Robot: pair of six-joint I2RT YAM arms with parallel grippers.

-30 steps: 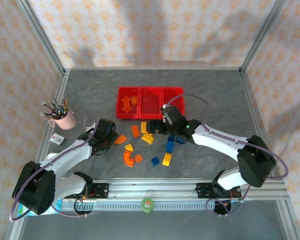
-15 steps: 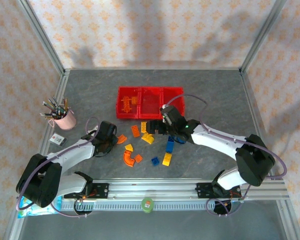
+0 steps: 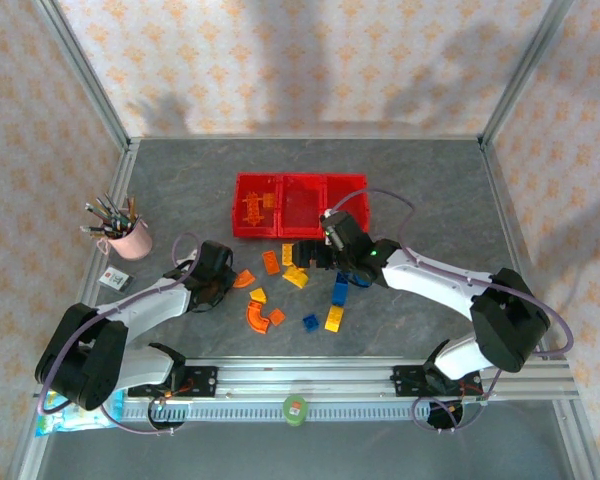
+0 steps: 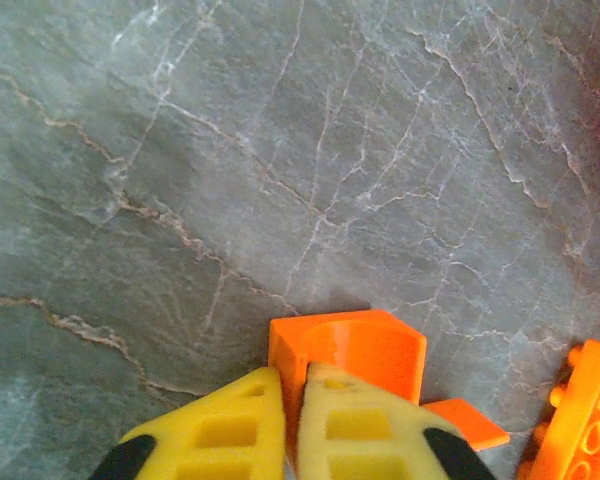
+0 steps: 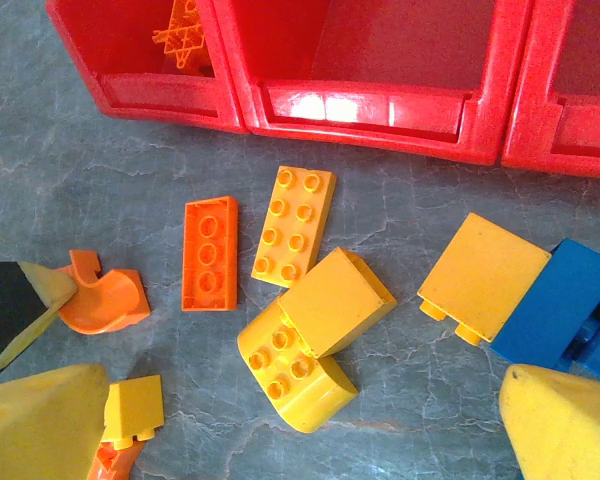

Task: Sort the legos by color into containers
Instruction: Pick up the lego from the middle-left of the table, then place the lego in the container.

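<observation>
Orange curved lego (image 4: 350,350): one wall pinched in closed left end effector (image 4: 292,385), on desk (image 4: 280,150), front-left of containers (image 5: 365,105). Leftmost container holds orange pieces. Right end effector (image 5: 298,378) spread wide, empty, before containers' front.

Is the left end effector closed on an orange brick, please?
Yes, the left end effector pinches a wall of the orange curved brick.
</observation>
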